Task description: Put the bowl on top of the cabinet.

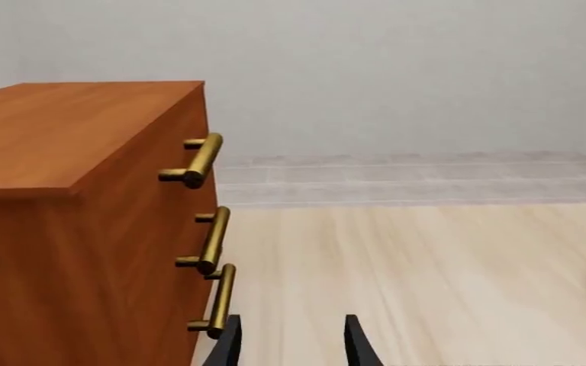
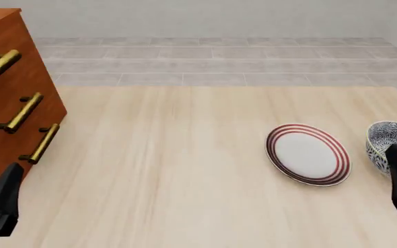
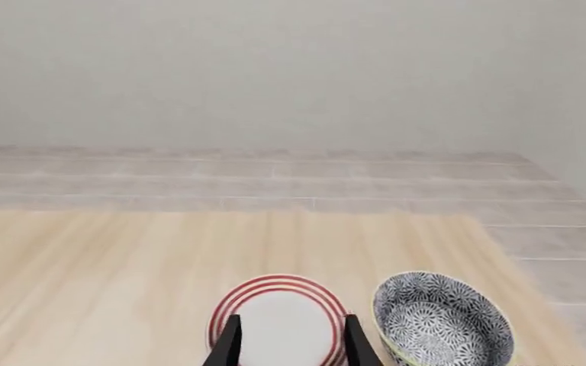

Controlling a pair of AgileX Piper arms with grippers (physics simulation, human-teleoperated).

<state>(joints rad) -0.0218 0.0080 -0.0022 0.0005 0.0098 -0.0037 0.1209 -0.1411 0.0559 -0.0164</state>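
Far left: one large reddish-brown wooden cabinet (image 2: 9, 103), three brass bar handles (image 2: 20, 112) facing right, top bare. Left gripper (image 1: 293, 343) low at near-left corner beside cabinet front, fingers parted, holding nothing. Pale wooden table (image 2: 164, 170) open across middle. Right of centre: one flat white plate with red rings (image 2: 307, 153). Just right of plate, apart from it: one deep blue-and-white floral ceramic bowl (image 2: 392, 142) at table's right edge. Right gripper (image 3: 291, 347) near-right, just short of bowl, fingers spread, empty.
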